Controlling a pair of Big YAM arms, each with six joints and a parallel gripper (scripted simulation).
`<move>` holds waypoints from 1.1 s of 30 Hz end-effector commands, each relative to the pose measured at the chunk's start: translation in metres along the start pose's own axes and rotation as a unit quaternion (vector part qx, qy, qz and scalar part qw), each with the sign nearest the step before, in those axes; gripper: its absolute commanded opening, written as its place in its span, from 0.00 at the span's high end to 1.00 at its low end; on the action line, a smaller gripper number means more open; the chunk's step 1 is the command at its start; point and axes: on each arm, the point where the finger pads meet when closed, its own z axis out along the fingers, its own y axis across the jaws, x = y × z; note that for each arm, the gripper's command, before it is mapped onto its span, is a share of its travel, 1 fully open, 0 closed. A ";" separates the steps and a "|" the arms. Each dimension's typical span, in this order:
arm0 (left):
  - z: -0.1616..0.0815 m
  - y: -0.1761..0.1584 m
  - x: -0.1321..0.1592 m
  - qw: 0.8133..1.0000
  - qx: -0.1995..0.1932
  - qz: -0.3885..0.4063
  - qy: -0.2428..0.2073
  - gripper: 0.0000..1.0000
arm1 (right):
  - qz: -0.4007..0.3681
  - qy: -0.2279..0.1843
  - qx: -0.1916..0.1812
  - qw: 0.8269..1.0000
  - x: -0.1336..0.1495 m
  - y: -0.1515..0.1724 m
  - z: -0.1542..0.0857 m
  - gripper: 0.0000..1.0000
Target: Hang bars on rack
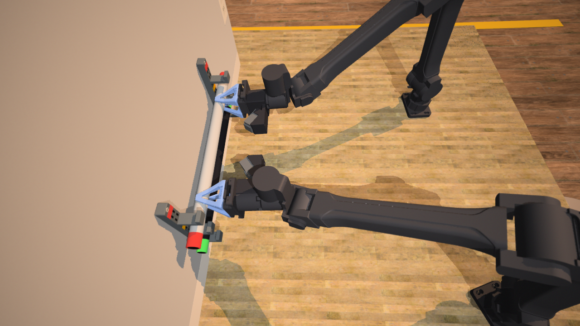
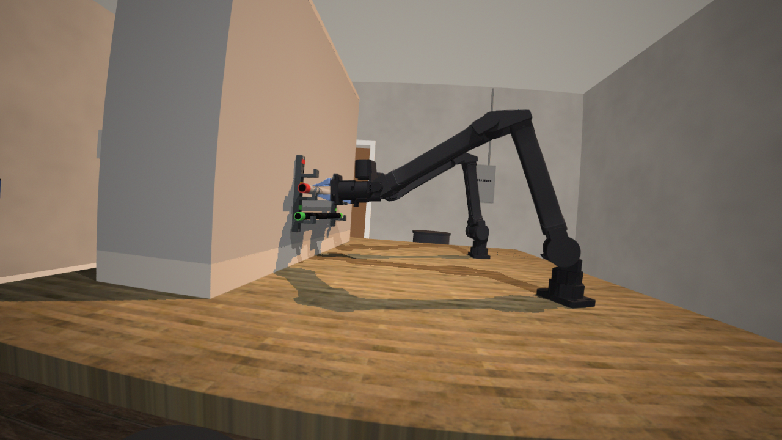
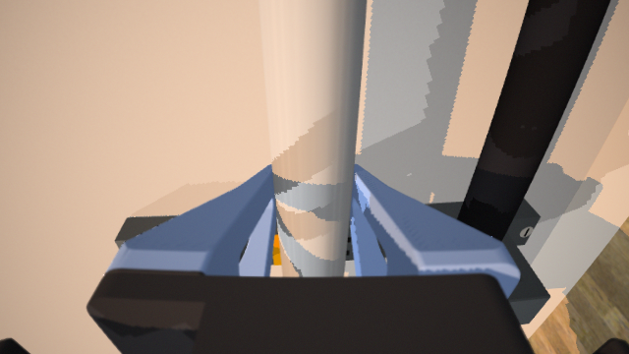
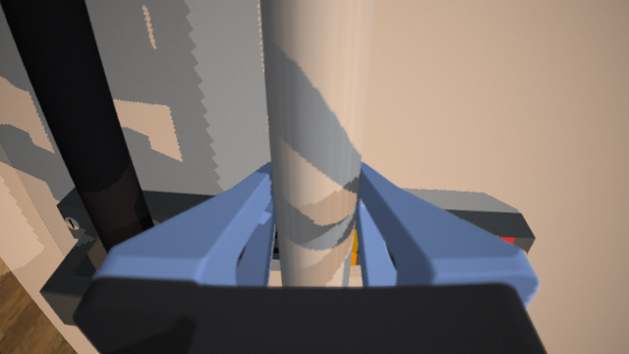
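The white bar [image 1: 210, 141] [image 3: 314, 74] [image 4: 314, 59] with red ends is level between the rack's top and middle arms. It seems raised just above the middle arms; contact is unclear. My left gripper [image 1: 197, 198] [image 3: 313, 177] is shut on it near the near upright. My right gripper [image 1: 219, 98] [image 4: 315, 176] is shut on it near the far upright. The black bar [image 2: 322, 215] [image 3: 545, 98] [image 4: 64, 98] with green ends lies on the lowest arms. Red labels [image 1: 170, 212] are on top, orange labels [image 3: 277, 251] [image 4: 354, 246] in the middle, green lowest.
The top rack arms [image 1: 190, 218] are empty and overhang the white bar. The wall [image 1: 101, 141] stands close behind both bars. The wooden table [image 1: 344, 150] lies below. Both wrist housings stand out in front of the rack, apart from each other.
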 end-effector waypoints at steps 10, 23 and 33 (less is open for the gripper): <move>0.004 0.086 -0.001 0.998 -0.056 -0.017 0.002 1.00 | 0.019 0.012 0.056 0.998 0.012 -0.084 0.010 1.00; 0.005 0.092 0.001 0.998 -0.056 -0.017 0.002 1.00 | 0.019 0.012 0.056 0.998 0.010 -0.088 0.009 1.00; 0.005 0.094 0.002 0.998 -0.056 -0.017 0.002 1.00 | 0.019 0.012 0.056 0.998 0.009 -0.090 0.008 1.00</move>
